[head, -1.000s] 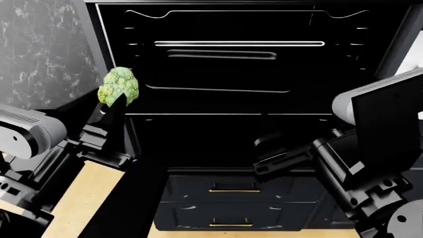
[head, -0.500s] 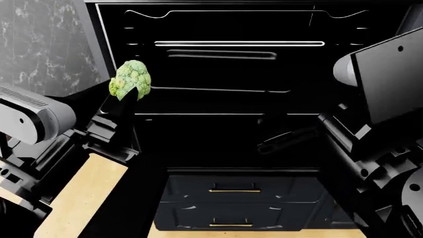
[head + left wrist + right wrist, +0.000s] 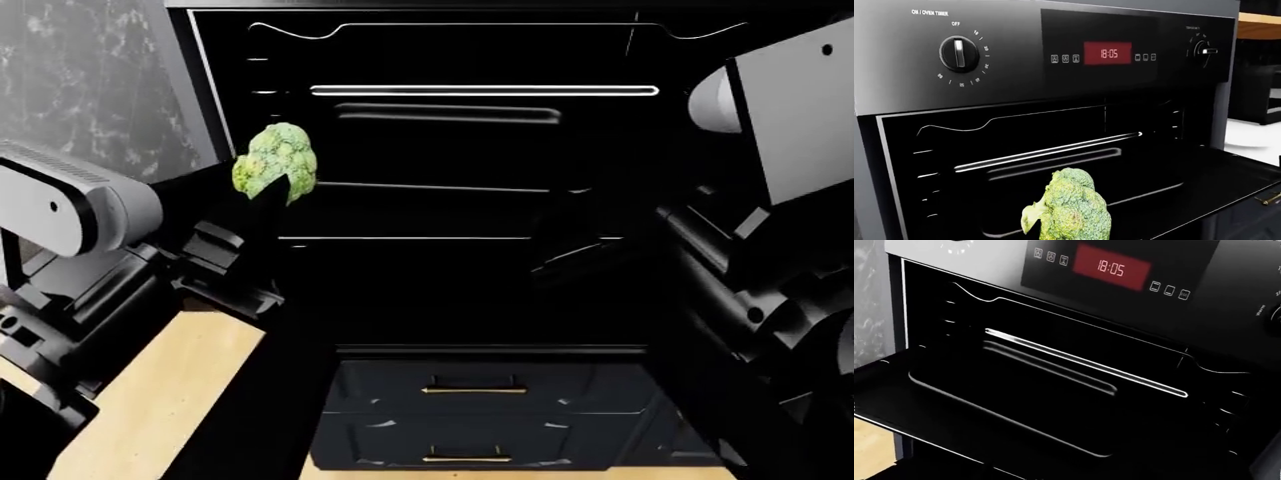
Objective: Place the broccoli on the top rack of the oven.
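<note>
The broccoli (image 3: 275,160) is a bumpy light-green floret held at its base by my left gripper (image 3: 263,198), which is shut on it. It hangs in front of the left edge of the open oven (image 3: 454,140), just above the wide flat black top rack (image 3: 441,215) with pale edges. In the left wrist view the broccoli (image 3: 1071,207) stands before the dark cavity, and the fingers are hidden under it. The rack also shows in the right wrist view (image 3: 987,405). My right gripper (image 3: 577,248) is a dark shape over the rack's right part; its jaws are unreadable.
A silvery bar (image 3: 481,90) crosses the upper cavity. The control panel carries a red display (image 3: 1107,53) and a knob (image 3: 959,53). Dark drawers with gold handles (image 3: 470,388) sit below the oven. A marbled grey wall (image 3: 80,90) is at left, above a wooden surface (image 3: 160,400).
My left gripper has carried the broccoli up and to the right, closer to the oven opening. My right arm has risen and its gripper now sits higher, over the rack.
</note>
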### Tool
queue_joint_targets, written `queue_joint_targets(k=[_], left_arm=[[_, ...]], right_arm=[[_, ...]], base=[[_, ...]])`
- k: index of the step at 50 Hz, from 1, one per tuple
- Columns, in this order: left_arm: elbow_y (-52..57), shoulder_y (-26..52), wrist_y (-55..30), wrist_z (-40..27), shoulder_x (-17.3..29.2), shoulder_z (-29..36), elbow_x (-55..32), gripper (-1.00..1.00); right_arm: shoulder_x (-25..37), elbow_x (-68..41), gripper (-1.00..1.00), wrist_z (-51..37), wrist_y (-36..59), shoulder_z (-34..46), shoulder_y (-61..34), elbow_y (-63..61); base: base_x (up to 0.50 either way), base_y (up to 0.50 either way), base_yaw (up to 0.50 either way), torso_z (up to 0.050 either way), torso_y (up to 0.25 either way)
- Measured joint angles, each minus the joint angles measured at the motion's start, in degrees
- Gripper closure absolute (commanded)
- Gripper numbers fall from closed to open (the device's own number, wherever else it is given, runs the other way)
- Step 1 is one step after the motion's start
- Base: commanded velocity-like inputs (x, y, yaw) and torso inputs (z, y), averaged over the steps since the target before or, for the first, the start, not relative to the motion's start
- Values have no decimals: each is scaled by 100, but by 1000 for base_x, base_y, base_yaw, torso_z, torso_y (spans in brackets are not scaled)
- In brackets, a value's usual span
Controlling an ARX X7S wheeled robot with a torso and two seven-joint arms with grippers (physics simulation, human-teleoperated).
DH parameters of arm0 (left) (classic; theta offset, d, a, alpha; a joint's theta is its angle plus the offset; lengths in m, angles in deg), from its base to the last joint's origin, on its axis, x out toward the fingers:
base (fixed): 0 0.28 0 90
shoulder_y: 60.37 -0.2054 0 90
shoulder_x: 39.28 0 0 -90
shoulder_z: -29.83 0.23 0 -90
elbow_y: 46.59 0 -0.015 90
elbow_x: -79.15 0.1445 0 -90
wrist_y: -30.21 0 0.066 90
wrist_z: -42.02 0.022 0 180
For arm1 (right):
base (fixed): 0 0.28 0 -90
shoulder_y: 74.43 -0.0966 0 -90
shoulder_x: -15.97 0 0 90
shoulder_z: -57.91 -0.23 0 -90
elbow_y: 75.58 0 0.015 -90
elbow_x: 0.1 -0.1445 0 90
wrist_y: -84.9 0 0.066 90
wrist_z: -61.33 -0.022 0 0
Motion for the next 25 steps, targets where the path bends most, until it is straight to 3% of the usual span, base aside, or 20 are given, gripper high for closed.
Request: queue_joint_targets(k=[11,25], left_arm=[[-64,37,-11,-25,36,15,-21,100],[-135,103,-58,-39,3,144,0,100]], right_arm=[[10,6,-100,74,-106,1,59,19],[41,95,-100,187,-126,34,147,10]], base=[[498,1,0,0,1],[0,0,0,0,1]])
